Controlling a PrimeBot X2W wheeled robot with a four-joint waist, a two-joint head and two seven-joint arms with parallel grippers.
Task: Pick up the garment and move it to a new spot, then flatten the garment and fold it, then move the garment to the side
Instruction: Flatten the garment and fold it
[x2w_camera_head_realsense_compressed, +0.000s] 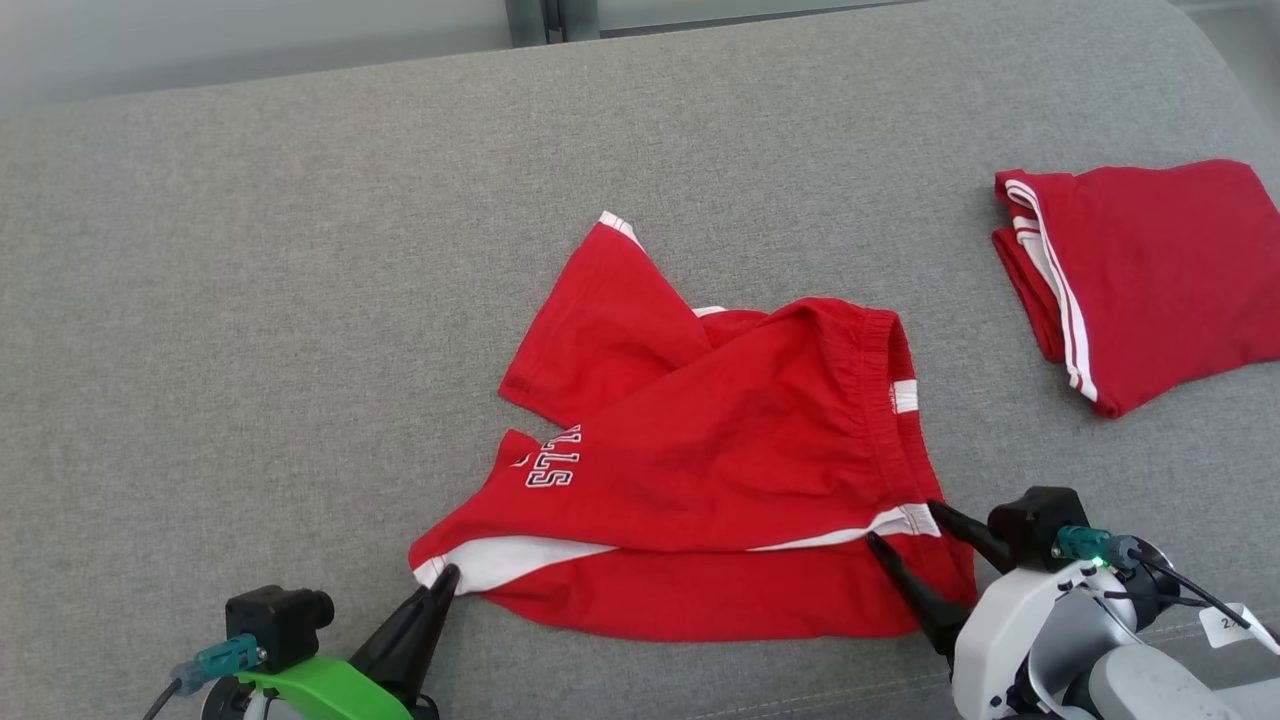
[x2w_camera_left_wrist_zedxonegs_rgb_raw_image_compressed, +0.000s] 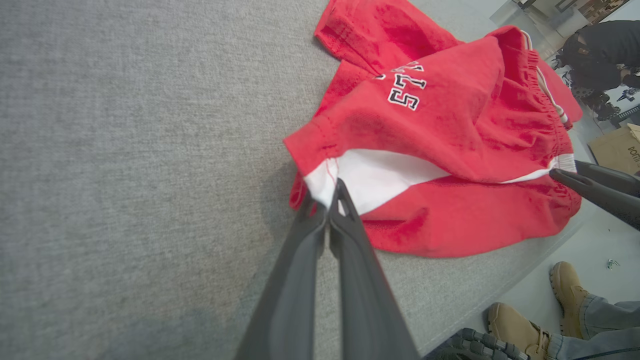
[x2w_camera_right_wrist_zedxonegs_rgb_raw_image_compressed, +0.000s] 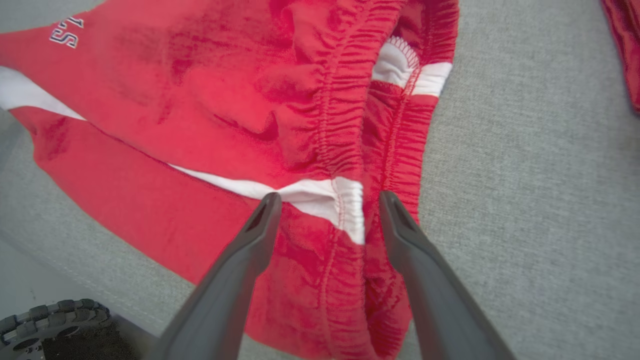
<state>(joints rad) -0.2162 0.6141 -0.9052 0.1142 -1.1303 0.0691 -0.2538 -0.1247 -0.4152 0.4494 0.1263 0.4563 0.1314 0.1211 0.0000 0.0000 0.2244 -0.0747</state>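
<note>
Red shorts (x2w_camera_head_realsense_compressed: 720, 450) with white side panels and white lettering lie crumpled on the grey cushioned surface (x2w_camera_head_realsense_compressed: 300, 300). My left gripper (x2w_camera_head_realsense_compressed: 445, 578) is shut on the white corner of the leg hem at the garment's near left; its fingers (x2w_camera_left_wrist_zedxonegs_rgb_raw_image_compressed: 345, 235) press together there, with the garment (x2w_camera_left_wrist_zedxonegs_rgb_raw_image_compressed: 440, 125) spread beyond them. My right gripper (x2w_camera_head_realsense_compressed: 903, 525) stands open at the near right, one finger on each side of the elastic waistband's white stripe. The right wrist view shows those fingertips (x2w_camera_right_wrist_zedxonegs_rgb_raw_image_compressed: 272, 200) over the cloth (x2w_camera_right_wrist_zedxonegs_rgb_raw_image_compressed: 225, 100), not closed on it.
A second red garment (x2w_camera_head_realsense_compressed: 1150, 270), folded, lies at the far right of the surface. The surface's front edge runs just under the grippers. A person's tan boots (x2w_camera_left_wrist_zedxonegs_rgb_raw_image_compressed: 520, 325) and a cardboard box (x2w_camera_left_wrist_zedxonegs_rgb_raw_image_compressed: 620, 150) are on the floor beyond that edge.
</note>
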